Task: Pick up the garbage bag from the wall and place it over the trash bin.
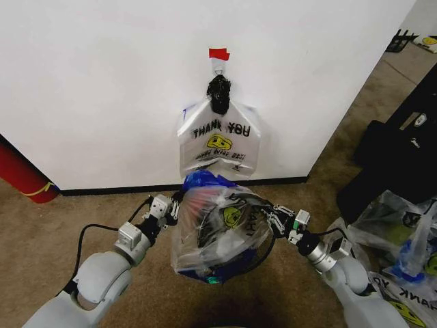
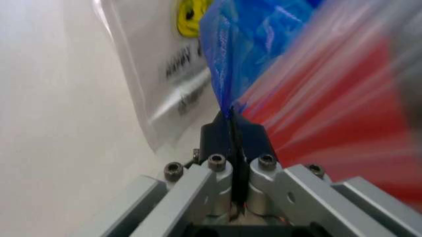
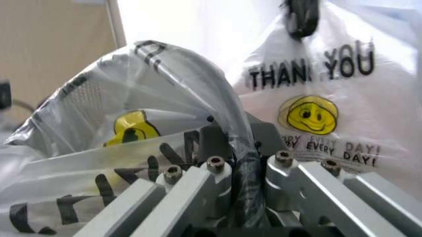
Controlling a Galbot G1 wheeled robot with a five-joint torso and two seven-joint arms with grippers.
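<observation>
both grippers hold one bag (image 1: 218, 232) stretched between them over the bin (image 1: 256, 256), just below the wall (image 1: 102, 82). left gripper (image 1: 172, 207) is pinched closed on the blue handle edge; right gripper (image 1: 274, 220) is clamped on the printed film at the opposite side. the bag drapes over the bin's mouth, so pickup is judged complete. remaining: seat the rim and release. a second bag (image 1: 220, 143) hangs on the wall (under red tape (image 1: 218, 53)).

Indoor test room or lab: bare white wall (image 1: 102, 82), black baseboard (image 1: 123, 189), brown carpet (image 1: 41, 239), spare printed bags (image 1: 399, 232) piled at right.
</observation>
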